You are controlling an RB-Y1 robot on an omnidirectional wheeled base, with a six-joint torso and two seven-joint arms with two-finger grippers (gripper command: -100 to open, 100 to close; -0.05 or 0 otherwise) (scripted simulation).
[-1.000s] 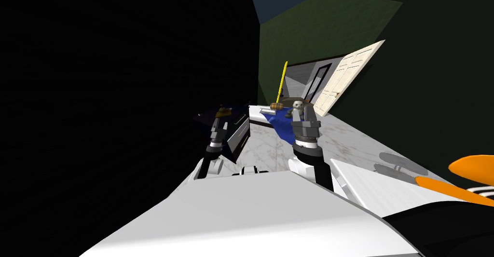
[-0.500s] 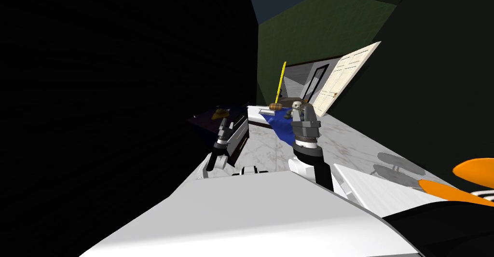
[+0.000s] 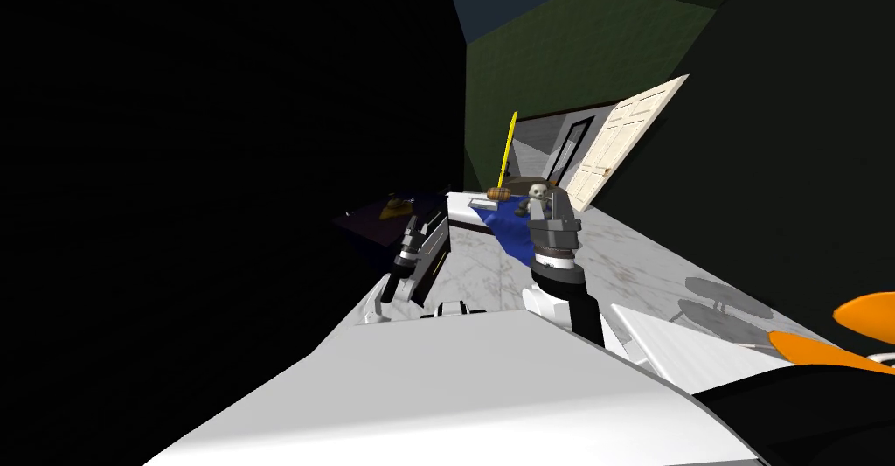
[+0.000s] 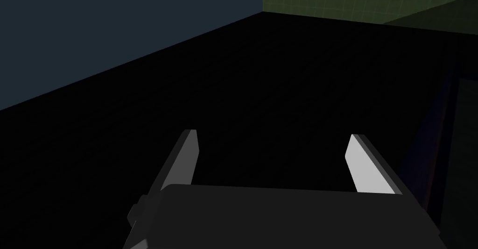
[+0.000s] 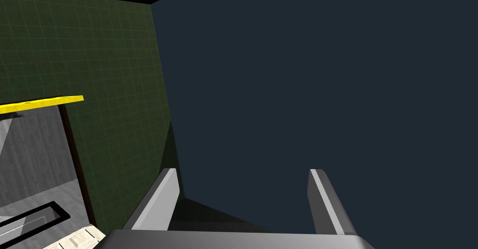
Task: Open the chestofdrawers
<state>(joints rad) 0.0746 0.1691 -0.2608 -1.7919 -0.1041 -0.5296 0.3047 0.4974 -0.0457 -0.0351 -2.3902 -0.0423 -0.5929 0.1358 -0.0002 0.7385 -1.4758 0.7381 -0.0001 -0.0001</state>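
Left gripper (image 3: 420, 225), from the head, sits at the front edge of the dark chest of drawers (image 3: 365, 223), beside its light drawer (image 3: 435, 258) fronts; right gripper (image 3: 552, 205) is raised well apart. Left wrist: fingers (image 4: 184, 160) apart before a black surface. Right wrist: fingers (image 5: 322, 199) apart.

We have a pale marbled floor (image 3: 494, 268) at frame centre, with a blue cloth (image 3: 505, 218), a small brown barrel (image 3: 500, 193) and a pale toy figure (image 3: 539, 195) at its far end. Left of centre, a small yellow-brown object (image 3: 395, 208) sits on the dark flat-topped chest (image 3: 367, 223).
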